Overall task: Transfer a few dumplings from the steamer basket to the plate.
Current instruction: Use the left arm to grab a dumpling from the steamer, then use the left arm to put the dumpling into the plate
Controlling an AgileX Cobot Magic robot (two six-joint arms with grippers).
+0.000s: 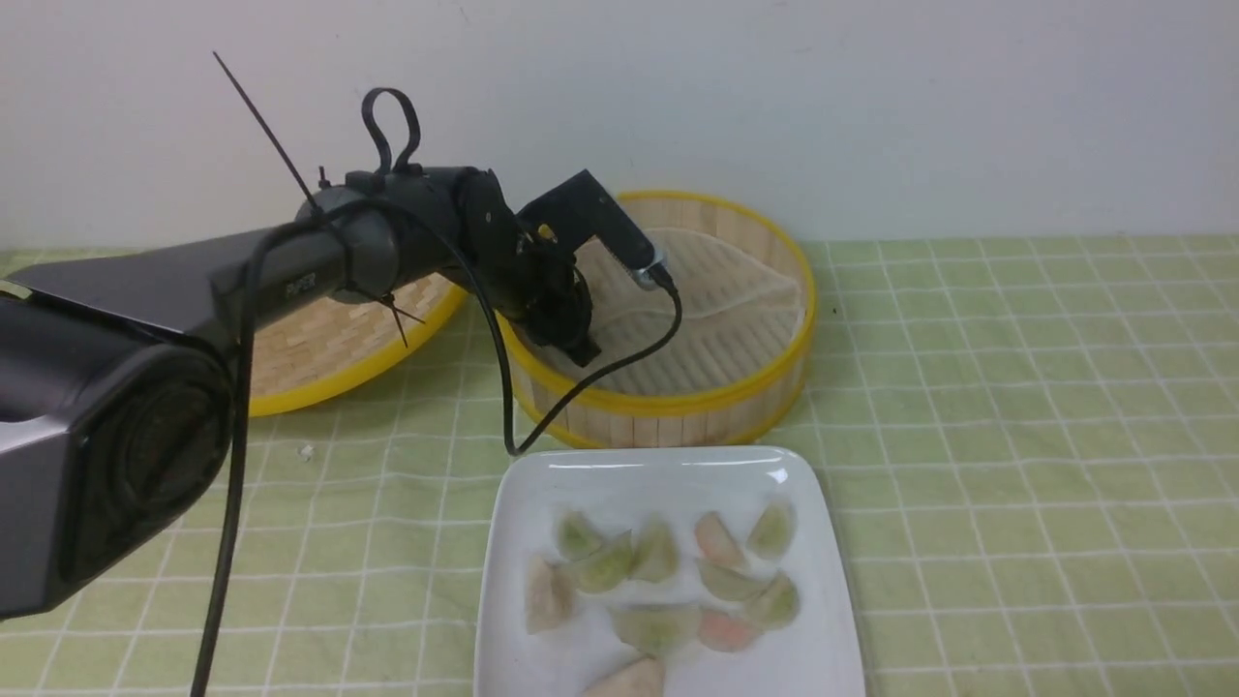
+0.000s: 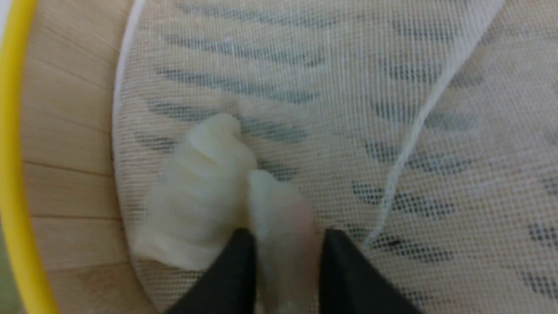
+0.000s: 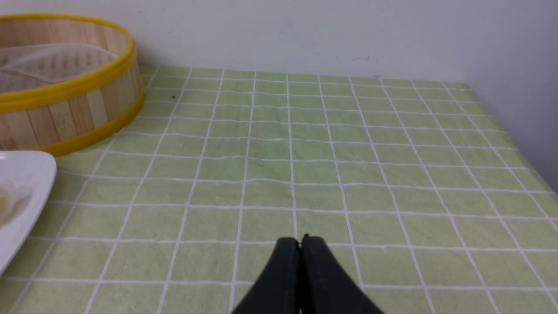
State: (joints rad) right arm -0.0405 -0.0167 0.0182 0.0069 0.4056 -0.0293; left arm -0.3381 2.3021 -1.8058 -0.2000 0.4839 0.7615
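Finding one: the plate [image 1: 658, 474] sits on the surface [image 1: 1016, 436] just in front of the steamer basket [image 1: 678, 407] and already carries about ten dumplings [image 1: 658, 624], loosely clustered at its middle. In my judgement "a few" has been met with margin.

Finding two: the left jaws are down inside the basket, near its wall, narrowed onto a pale dumpling [image 2: 279, 205] that fills the gap between them. A second dumpling [image 2: 200, 187] lies touching it, on the mesh liner [image 2: 392, 109]. I cannot tell whether the gripped piece has left the liner.

Finding three: the right jaws are pressed together, holding nothing, over bare surface to the basket's right.

Outstanding: carry this piece to the plate; the neighbour is optional.
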